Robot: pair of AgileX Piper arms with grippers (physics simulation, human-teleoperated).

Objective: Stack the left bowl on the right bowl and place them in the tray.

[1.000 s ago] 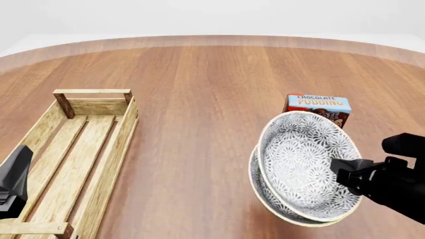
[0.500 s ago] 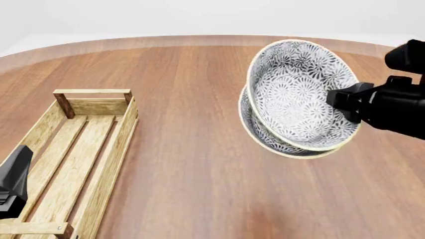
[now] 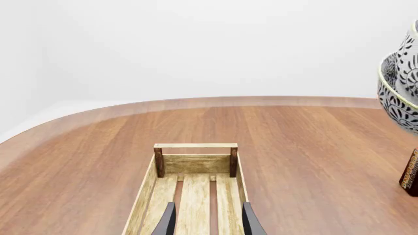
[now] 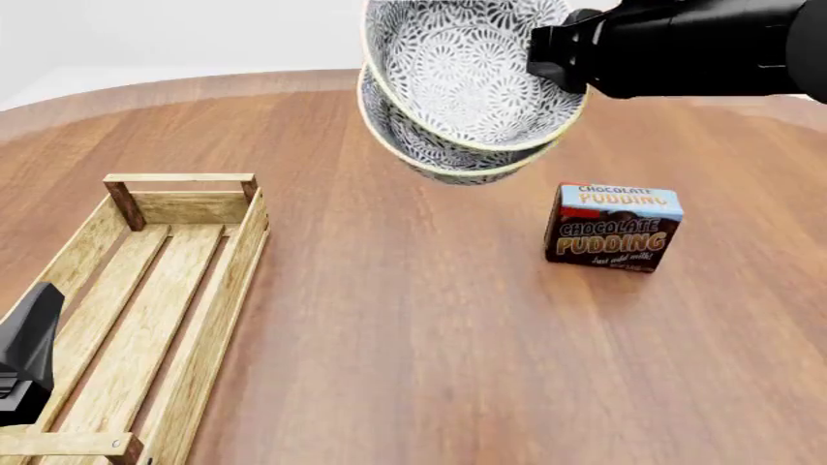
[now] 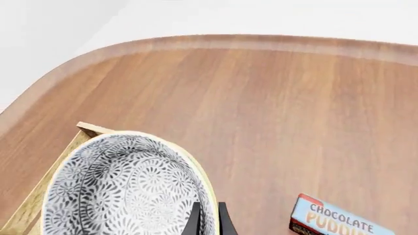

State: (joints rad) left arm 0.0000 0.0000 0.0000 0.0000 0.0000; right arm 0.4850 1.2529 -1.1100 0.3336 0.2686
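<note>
Two stacked patterned bowls (image 4: 459,87), nested one inside the other, hang tilted high above the middle of the table. My right gripper (image 4: 549,58) is shut on their right rim. In the right wrist view its fingers (image 5: 209,221) pinch the rim of the bowls (image 5: 117,191). The bowls also show in the left wrist view (image 3: 398,93). The long wooden slat tray (image 4: 223,291) lies empty at the left and also shows in the left wrist view (image 3: 196,164). My left gripper (image 3: 209,223) is open and empty above the tray's near end. Its arm (image 4: 26,349) shows at the lower left.
A chocolate pudding box (image 4: 614,228) stands on the table to the right, below the raised bowls. It also shows in the right wrist view (image 5: 339,218) and at the edge of the left wrist view (image 3: 410,171). A corner of the tray (image 5: 65,147) shows beside the bowls.
My right gripper has carried the stacked bowls up and to the left, from low at the right to high over the table's middle. The pudding box is uncovered. The left arm has not moved.
</note>
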